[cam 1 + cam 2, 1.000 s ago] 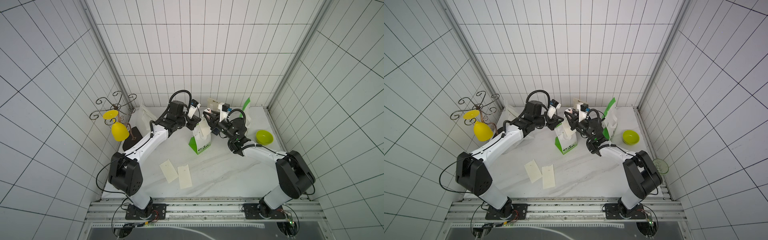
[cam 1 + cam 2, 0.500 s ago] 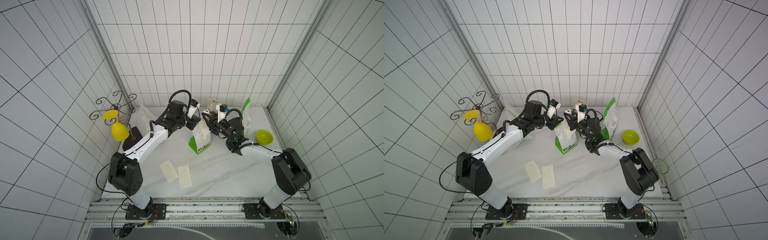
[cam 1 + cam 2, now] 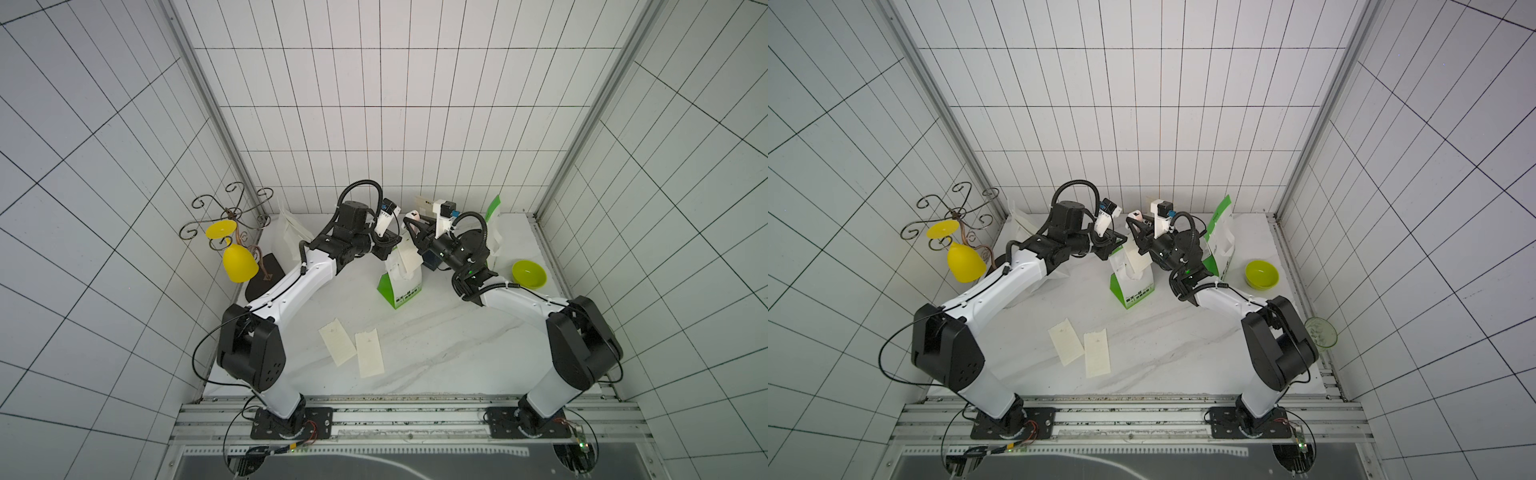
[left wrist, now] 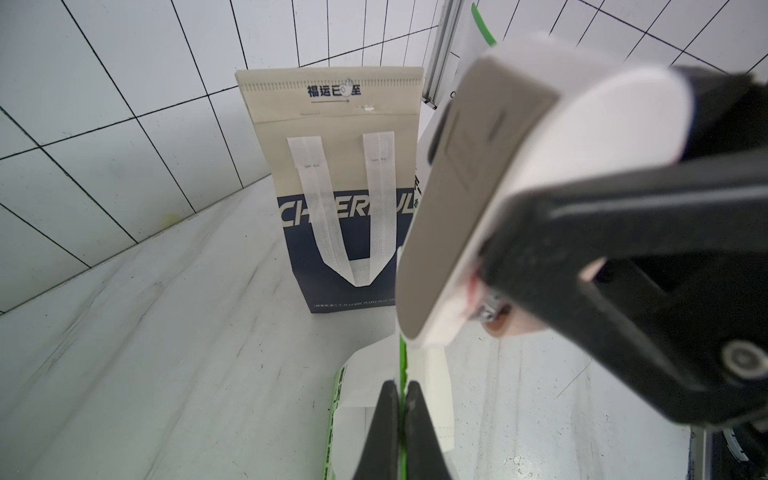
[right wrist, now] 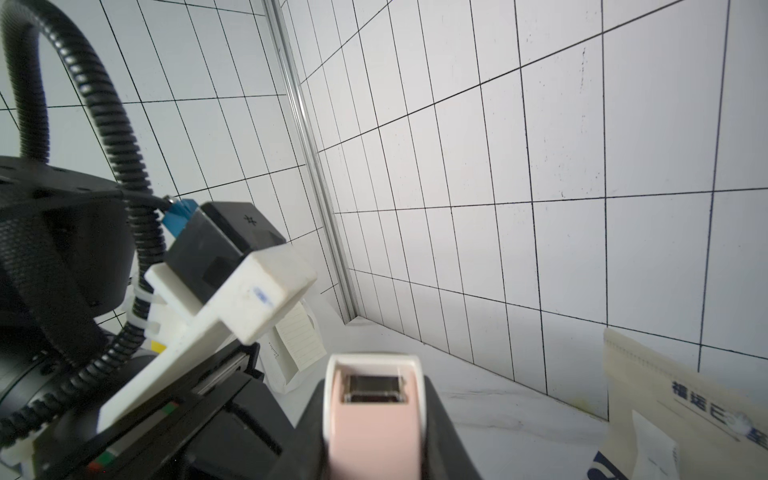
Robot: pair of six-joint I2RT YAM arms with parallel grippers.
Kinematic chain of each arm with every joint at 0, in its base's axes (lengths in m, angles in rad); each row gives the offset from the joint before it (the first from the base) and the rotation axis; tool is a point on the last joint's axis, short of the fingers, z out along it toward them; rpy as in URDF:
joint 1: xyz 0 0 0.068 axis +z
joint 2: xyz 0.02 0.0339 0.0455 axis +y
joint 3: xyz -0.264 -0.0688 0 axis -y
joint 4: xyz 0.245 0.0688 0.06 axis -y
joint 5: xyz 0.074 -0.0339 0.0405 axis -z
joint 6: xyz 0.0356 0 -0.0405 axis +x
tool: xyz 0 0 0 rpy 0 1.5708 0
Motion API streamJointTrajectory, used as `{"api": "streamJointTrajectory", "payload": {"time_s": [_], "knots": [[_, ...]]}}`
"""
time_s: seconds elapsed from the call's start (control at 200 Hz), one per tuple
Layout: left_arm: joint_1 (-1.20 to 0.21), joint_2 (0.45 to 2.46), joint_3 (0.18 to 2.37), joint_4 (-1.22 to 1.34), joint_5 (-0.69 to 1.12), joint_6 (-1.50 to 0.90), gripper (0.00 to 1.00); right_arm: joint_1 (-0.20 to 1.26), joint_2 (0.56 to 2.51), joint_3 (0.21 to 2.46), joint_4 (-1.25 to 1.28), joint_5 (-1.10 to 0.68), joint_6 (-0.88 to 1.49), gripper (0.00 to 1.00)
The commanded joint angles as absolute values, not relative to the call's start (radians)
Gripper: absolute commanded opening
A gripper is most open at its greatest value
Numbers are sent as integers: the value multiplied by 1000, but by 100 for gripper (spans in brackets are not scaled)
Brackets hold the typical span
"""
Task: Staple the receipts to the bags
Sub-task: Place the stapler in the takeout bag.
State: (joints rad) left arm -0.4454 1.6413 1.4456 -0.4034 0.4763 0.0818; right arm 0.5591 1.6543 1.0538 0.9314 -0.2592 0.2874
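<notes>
A white-and-green bag [image 3: 401, 279] [image 3: 1133, 279] stands mid-table. My left gripper [image 3: 390, 245] [image 4: 400, 395] is shut on its green top edge [image 4: 401, 365]. One of the receipts [image 3: 409, 259] [image 3: 1133, 258] lies against the bag's upper part beside the fingers. My right gripper [image 3: 414, 222] [image 5: 374, 440] is shut on a pink-and-white stapler [image 4: 498, 187] [image 5: 374, 415], whose nose hangs just over the bag's top edge. Two more receipts [image 3: 337, 341] [image 3: 370, 352] lie flat nearer the front. A navy bag [image 4: 345, 216] [image 5: 685, 415] stands behind, and another white-and-green bag [image 3: 1219, 237] stands at the back right.
A white bag [image 3: 291, 232] leans in the back left corner. A yellow upturned glass [image 3: 237, 264] hangs on a wire stand [image 3: 228, 212] at the left wall. A green bowl [image 3: 528, 274] sits at the right, and a clear cup [image 3: 1320, 332] stands beyond the right rail.
The right arm with the stapler has crept slightly up and back. The left arm and the bag have held still.
</notes>
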Motion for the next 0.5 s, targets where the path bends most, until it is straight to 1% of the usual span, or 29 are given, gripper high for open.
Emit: {"api": "streamJointTrajectory", "payload": {"time_s": [0.0, 0.17, 0.495], "knots": [[-449, 1665, 1462, -430, 491, 87, 0, 568, 1659, 1170, 945, -247, 269, 0], [-449, 1665, 1462, -430, 492, 89, 0, 565, 1695, 1187, 938, -256, 279, 0], [-448, 1664, 1462, -427, 483, 86, 0, 567, 1700, 1178, 915, -256, 279, 0]]}}
